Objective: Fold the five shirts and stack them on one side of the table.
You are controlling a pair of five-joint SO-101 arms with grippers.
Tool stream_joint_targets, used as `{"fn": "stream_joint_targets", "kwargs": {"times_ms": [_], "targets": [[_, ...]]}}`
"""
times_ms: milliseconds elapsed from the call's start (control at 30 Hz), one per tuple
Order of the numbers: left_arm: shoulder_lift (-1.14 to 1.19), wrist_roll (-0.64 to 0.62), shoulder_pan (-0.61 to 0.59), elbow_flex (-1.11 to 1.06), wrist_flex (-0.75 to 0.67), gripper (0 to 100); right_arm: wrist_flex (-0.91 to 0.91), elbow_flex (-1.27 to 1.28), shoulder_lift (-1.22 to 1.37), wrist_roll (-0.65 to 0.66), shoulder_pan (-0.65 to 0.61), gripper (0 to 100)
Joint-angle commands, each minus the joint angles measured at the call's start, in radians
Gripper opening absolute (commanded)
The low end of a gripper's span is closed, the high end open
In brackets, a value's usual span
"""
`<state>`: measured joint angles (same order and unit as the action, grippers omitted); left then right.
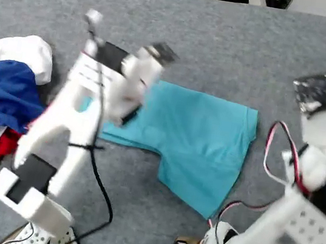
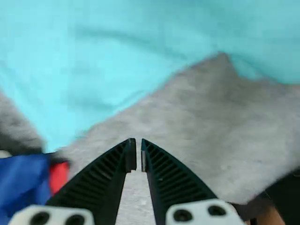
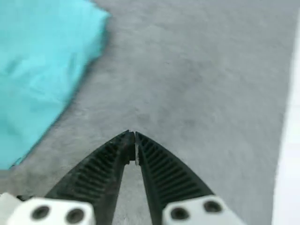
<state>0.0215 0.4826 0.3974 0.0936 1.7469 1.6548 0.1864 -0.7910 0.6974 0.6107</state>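
Note:
A teal shirt (image 1: 197,136) lies spread on the grey table, partly folded, near the middle. My left gripper (image 2: 138,152) hovers above the table just off the shirt's (image 2: 117,61) near edge, fingers shut on nothing. In the high view the left arm (image 1: 92,105) stands over the shirt's left end. My right gripper (image 3: 135,145) is shut and empty over bare grey felt, with the teal shirt (image 3: 42,70) off to one side. The right arm (image 1: 310,181) stands at the table's right. A pile of blue, white and red shirts (image 1: 1,98) sits at the left edge.
The grey felt table (image 1: 234,53) stretches open behind the teal shirt. A black cable (image 1: 100,192) trails from the left arm near the front edge. A red and white cable (image 1: 277,157) loops beside the right arm.

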Motion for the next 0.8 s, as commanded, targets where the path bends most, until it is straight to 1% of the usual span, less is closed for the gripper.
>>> {"fn": "stream_joint_targets", "kwargs": {"times_ms": [0, 67, 200, 333, 433, 600, 667, 767], "targets": [[-0.045, -0.060, 0.149, -0.038, -0.029, 4, -0.015, -0.038, -0.076, -0.011, 0.110, 0.2], [-0.041, -0.083, 0.210, -0.046, -0.071, 4, -0.011, -0.038, -0.101, -0.011, 0.154, 0.2], [-0.039, -0.117, 0.353, -0.086, -0.147, 4, -0.008, -0.038, -0.139, -0.011, 0.203, 0.2], [-0.039, -0.144, 0.505, -0.172, -0.212, 4, -0.009, -0.038, -0.166, -0.011, 0.202, 0.2], [-0.039, -0.170, 0.603, -0.245, -0.267, 10, -0.012, -0.038, -0.168, -0.011, 0.199, 0.2], [-0.039, -0.167, 0.707, -0.318, -0.359, 17, -0.009, -0.038, -0.171, -0.011, 0.199, 0.2], [-0.038, -0.161, 0.723, -0.336, -0.400, 18, -0.009, -0.038, -0.171, -0.011, 0.200, 0.2], [-0.005, -0.103, 0.718, -0.336, -0.431, 19, -0.009, -0.039, -0.171, -0.011, 0.200, 0.2]]}}
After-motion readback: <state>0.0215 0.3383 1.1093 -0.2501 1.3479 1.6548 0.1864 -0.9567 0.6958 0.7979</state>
